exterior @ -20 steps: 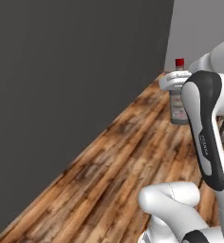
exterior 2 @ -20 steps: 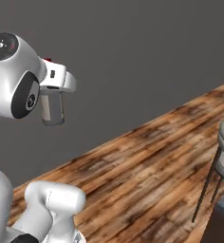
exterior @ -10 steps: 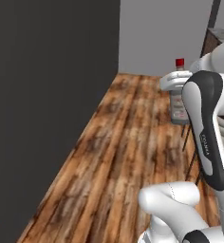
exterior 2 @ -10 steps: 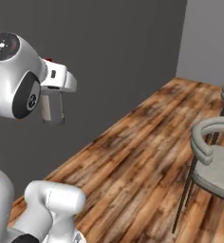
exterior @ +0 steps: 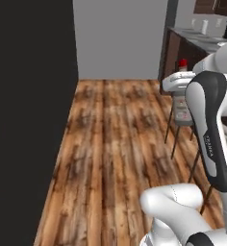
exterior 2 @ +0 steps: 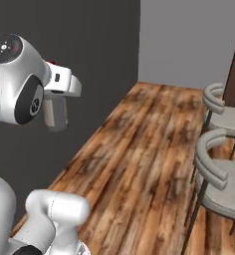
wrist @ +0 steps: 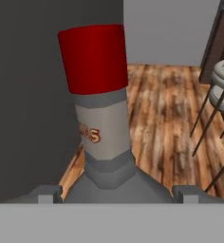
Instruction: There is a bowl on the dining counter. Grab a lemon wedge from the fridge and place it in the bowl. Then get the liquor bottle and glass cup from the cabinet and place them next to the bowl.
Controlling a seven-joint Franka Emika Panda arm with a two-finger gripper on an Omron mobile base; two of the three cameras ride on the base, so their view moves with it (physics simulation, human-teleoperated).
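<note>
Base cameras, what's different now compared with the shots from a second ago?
The base has turned, so the whole scene has swung: the dark wall now sits further left, more wooden plank floor shows, and the pale round-backed stools and brown dining counter have come into view. Unchanged: the claw still carries the clear red-capped glass liquor bottle at the same height.

The liquor bottle [wrist: 102, 142] looks like greyish glass with a matt red cap [wrist: 92, 57]. The floor [exterior: 115, 144] is grainy brown wood. The stools [exterior 2: 224, 184] look smooth and pale.
</note>
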